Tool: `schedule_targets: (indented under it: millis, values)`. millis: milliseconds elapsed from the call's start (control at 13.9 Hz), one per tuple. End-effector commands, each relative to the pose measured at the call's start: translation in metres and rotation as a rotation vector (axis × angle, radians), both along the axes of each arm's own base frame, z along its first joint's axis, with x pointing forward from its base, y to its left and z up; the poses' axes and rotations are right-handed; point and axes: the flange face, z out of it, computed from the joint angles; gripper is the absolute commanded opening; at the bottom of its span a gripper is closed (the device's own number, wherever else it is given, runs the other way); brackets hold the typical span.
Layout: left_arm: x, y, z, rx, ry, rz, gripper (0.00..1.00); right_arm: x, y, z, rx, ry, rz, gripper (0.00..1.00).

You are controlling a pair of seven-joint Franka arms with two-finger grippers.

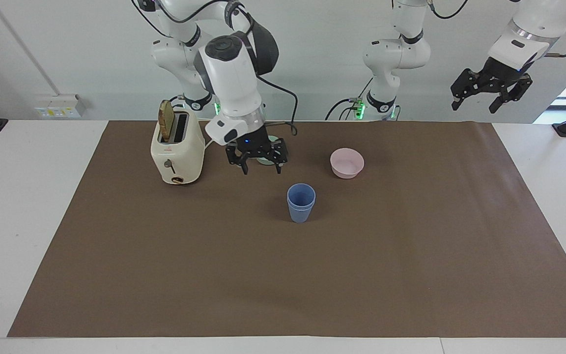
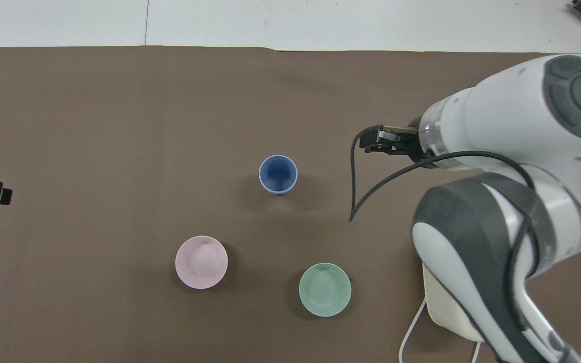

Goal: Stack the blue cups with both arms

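A: Where do the blue cups stand?

B: Nested, one inside the other, upright on the brown mat that covers the table, around the mat's middle, well apart from every edge. In the facing view two rims show, one just under the other, so I judge the inner cup seated nearly full depth. From overhead only one dark blue mouth shows.

A: Right gripper?

B: Up in the air, fingers spread wide, nothing between them. It hangs over the mat between the cream toaster and the stack, partly covering the mint-green bowl in the facing view. Clear of the cups, not touching them. An empty, spread hand off to the side fits a finished release.

A: Left gripper?

B: Raised high past the mat's corner at the left arm's end, fingers apart, empty. That arm waits.

A: Other items?

B: Pale pink bowl nearer to the robots than the stack, toward the left arm's end. Toaster near the mat's edge by the robots, a slice of bread standing in one slot. Neither touches the cups.

A: Task status?

B: Stacking looks complete. The stack stands free and plumb with no support, so I see no tipping risk unless an arm sweeps low over it.
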Motion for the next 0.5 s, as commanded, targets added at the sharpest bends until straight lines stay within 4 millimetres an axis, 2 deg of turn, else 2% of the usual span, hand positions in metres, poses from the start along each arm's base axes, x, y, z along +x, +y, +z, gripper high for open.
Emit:
schedule_targets:
  millis: [0, 216, 432]
  values:
    - [-0.003, 0.001, -0.001, -0.010, 0.007, 0.011, 1.00, -0.014, -0.048, 0.024, -0.050, 0.005, 0.014, 1.00]
    - [-0.003, 0.001, -0.001, -0.010, 0.007, 0.011, 1.00, -0.023, -0.090, 0.059, -0.070, 0.067, 0.018, 1.00]
    - [-0.003, 0.000, -0.001, -0.010, 0.007, 0.010, 1.00, -0.026, -0.118, 0.073, -0.086, 0.101, 0.001, 1.00]
